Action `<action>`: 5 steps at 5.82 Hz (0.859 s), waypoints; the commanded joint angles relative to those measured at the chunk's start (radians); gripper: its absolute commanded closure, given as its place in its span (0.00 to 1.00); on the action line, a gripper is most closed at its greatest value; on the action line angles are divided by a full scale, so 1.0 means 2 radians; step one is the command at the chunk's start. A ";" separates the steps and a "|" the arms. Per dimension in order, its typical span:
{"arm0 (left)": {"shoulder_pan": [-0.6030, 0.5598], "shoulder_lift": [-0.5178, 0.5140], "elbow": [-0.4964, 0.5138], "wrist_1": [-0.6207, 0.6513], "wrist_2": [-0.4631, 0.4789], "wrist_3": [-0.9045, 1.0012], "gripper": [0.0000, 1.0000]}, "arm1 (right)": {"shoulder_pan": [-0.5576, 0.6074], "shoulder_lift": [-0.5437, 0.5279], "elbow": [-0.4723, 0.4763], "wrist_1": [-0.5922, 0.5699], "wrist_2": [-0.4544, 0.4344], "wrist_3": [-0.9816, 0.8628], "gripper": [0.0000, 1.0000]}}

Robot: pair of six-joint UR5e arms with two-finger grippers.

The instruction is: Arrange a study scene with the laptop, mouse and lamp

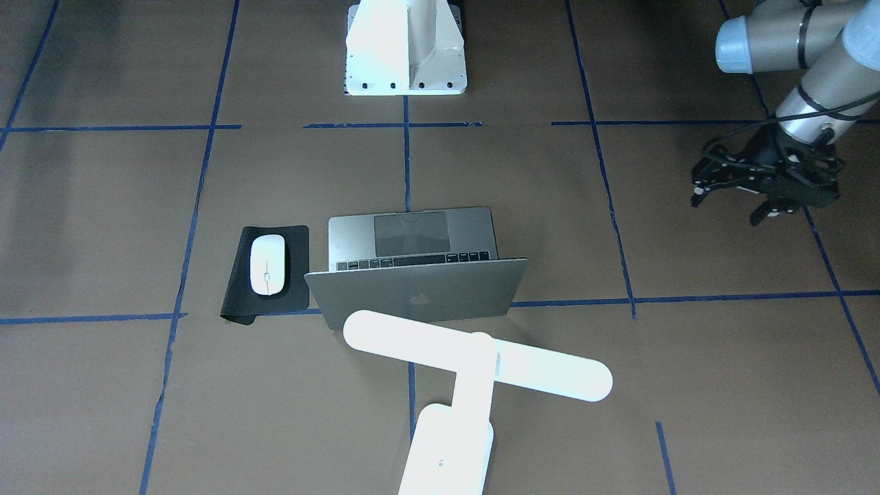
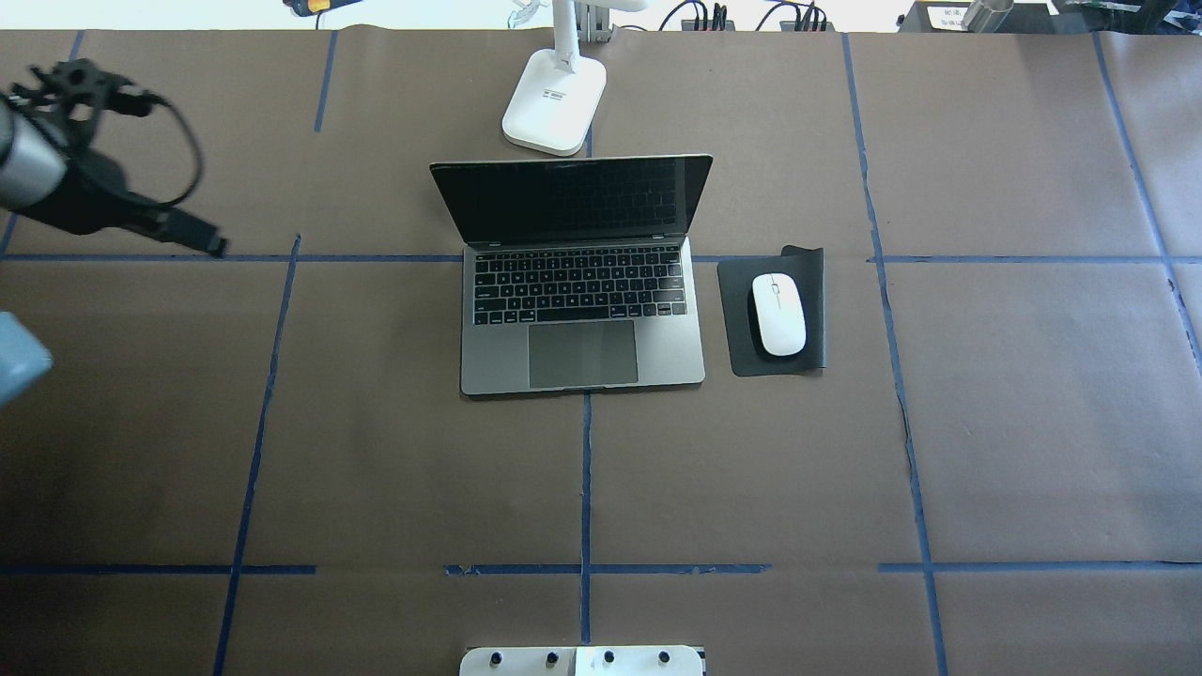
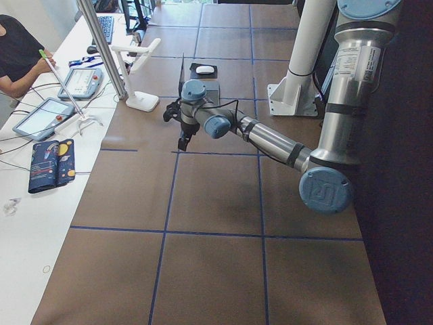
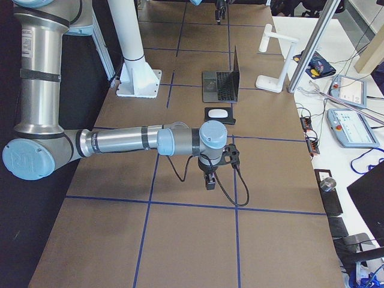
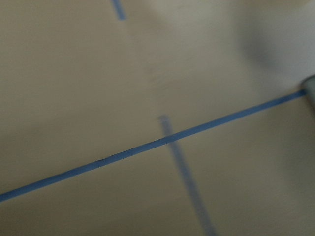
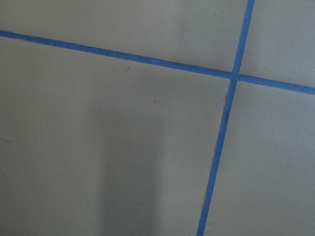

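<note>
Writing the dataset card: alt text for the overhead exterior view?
Open silver-grey laptop centred on brown paper gridded with blue tape, white mouse on a black mat to its right, white lamp standing behind its screen. The left gripper hangs open and empty at the view's far left.

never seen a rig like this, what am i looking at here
Two robot arms at a brown table marked with blue tape. Six cameras catch one moment: one faces the robot, one looks over its shoulders, two watch from the table's ends, one on each wrist sees only bare table. The laptop stands open in the middle, the mouse lies on a black mat beside it, the lamp stands behind the screen. The left gripper hangs open and empty; the right gripper is open and empty too.
</note>
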 commanded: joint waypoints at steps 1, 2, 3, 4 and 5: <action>-0.085 0.048 -0.004 0.098 0.000 0.156 0.02 | -0.001 0.000 -0.002 -0.001 -0.001 0.000 0.00; -0.144 0.049 -0.003 0.201 -0.006 0.253 0.01 | -0.001 0.000 -0.002 -0.001 -0.001 0.001 0.00; -0.208 0.045 0.002 0.279 -0.044 0.260 0.00 | -0.001 -0.001 -0.003 -0.001 0.000 0.001 0.00; -0.227 0.062 0.015 0.290 -0.056 0.261 0.00 | -0.001 0.001 -0.005 -0.001 0.000 0.001 0.00; -0.257 0.094 0.039 0.283 -0.074 0.266 0.00 | 0.001 -0.002 -0.005 0.000 0.000 0.001 0.00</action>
